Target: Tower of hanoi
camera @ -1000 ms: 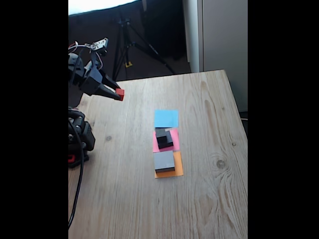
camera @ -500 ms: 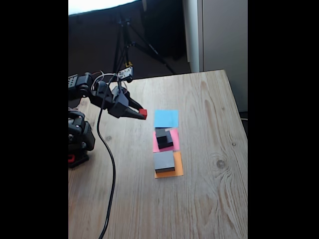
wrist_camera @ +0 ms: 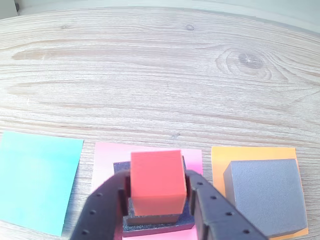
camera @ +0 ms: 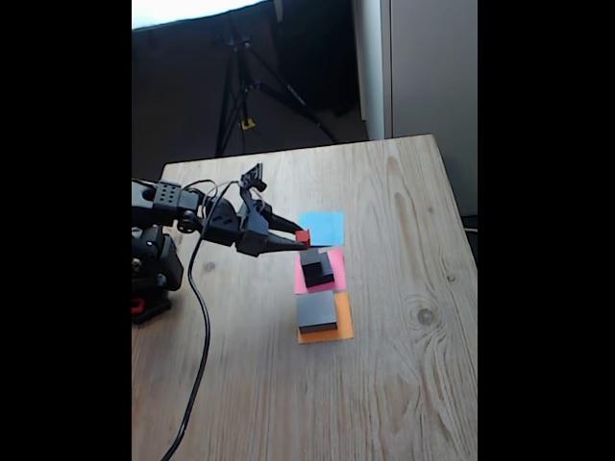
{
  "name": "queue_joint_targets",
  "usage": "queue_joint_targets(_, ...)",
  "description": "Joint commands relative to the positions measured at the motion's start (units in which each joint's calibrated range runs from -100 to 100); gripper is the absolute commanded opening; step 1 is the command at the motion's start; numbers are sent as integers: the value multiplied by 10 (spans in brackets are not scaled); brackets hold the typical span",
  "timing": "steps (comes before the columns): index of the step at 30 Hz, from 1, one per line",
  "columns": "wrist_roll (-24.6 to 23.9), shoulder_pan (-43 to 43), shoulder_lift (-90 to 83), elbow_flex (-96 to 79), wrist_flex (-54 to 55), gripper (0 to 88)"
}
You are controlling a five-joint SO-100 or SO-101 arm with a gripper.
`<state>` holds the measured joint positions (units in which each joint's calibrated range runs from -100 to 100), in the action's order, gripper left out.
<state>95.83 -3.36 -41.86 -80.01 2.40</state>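
The black fingers of the arm's gripper are closed on a tiny red cube, one pad against each side. In the fixed view the gripper now reaches over the pale wooden counter to the edge between the blue paper square and the pink paper square; a second ago it hung high at the counter's far left corner, and half a second ago it was partway across, left of the blue square. The red cube has travelled with it throughout.

In the wrist view the cube sits directly above a small black cube stacked on a medium black block on the pink square; whether it touches the stack below is hard to judge. The large flat grey block lies on the orange paper square, to the right. The blocks and papers have not moved.
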Motion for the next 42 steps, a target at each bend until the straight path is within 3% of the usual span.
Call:
queue_joint_targets(1, 13, 7, 19, -18, 86, 26)
queue_joint_targets(7, -3, 6, 41, -20, 109, 28)
queue_joint_targets(21, 7, 6, 103, -63, 218, 31)
queue_joint_targets(42, -2, 7, 129, -48, 230, 33)
